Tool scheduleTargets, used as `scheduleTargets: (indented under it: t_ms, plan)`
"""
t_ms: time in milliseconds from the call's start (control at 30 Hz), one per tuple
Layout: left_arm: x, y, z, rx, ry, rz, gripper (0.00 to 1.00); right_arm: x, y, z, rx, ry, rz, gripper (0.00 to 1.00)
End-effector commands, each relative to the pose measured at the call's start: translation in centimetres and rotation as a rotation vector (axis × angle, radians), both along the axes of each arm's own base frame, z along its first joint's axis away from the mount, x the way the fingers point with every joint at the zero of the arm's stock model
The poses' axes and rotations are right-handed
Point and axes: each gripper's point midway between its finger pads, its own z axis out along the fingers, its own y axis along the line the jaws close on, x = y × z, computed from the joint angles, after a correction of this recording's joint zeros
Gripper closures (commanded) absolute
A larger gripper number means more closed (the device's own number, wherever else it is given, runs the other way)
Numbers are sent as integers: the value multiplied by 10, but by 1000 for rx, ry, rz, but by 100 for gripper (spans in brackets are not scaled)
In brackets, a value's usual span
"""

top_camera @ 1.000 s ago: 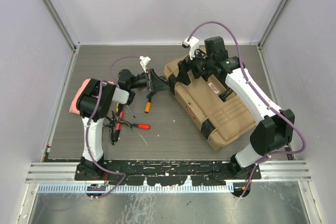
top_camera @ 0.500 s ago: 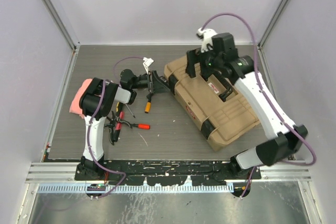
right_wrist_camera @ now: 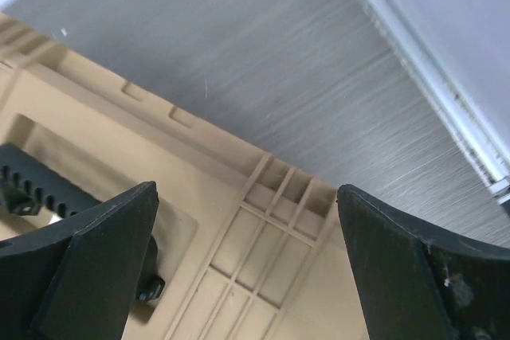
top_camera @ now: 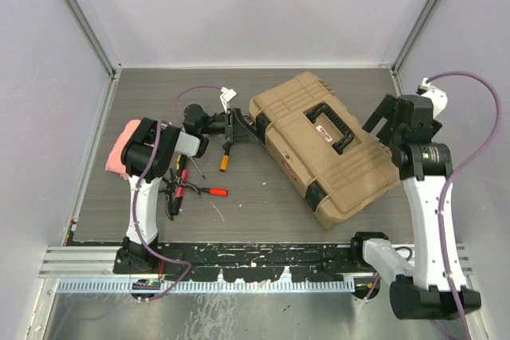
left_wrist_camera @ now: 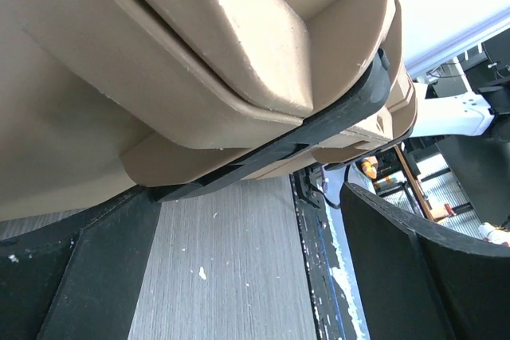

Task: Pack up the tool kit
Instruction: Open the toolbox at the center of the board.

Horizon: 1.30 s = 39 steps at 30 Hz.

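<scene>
Left arm: stretched low across the table, gripper (top_camera: 239, 127) at the left end of the case (top_camera: 327, 149).
Left fingers: spread wide, case corner between them, unclamped.
Right arm: upright, elbow high, gripper (top_camera: 379, 123) above the case's right edge.
Right fingers: parted, empty.
Case: lid down, diagonal, mid-table.
Orange screwdriver (top_camera: 225, 162): on the table, just beside the left gripper.

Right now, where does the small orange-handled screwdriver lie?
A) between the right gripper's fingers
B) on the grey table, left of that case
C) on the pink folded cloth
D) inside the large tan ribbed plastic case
B: the orange-handled screwdriver lies on the grey table, left of the tan case.
</scene>
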Motion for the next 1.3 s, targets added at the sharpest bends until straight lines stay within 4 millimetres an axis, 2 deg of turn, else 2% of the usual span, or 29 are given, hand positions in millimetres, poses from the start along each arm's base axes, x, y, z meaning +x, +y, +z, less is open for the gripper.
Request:
scheduleTargets:
  t_ms: [0,133,267,400,700,967,1267]
  plan:
    - [-8,-10,19,-35,-107,-55,6,23,20,-32,151,74,104,0]
    - [-9,-11,23,-38,-108,-62,6,38,20,-54,174,103,107,0]
    - [-14,-14,27,-38,-112,-82,7,51,44,-78,240,164,253,0]
    - [-20,-18,30,-39,-119,-103,12,56,53,-88,251,155,320,0]
    - [-19,-18,38,-49,-95,-82,44,48,58,-115,263,203,355,0]
    - [-17,-14,55,-66,-82,-51,54,44,54,-122,249,207,330,0]
    - [-16,-12,54,-61,-40,-46,80,40,58,-128,269,206,335,0]
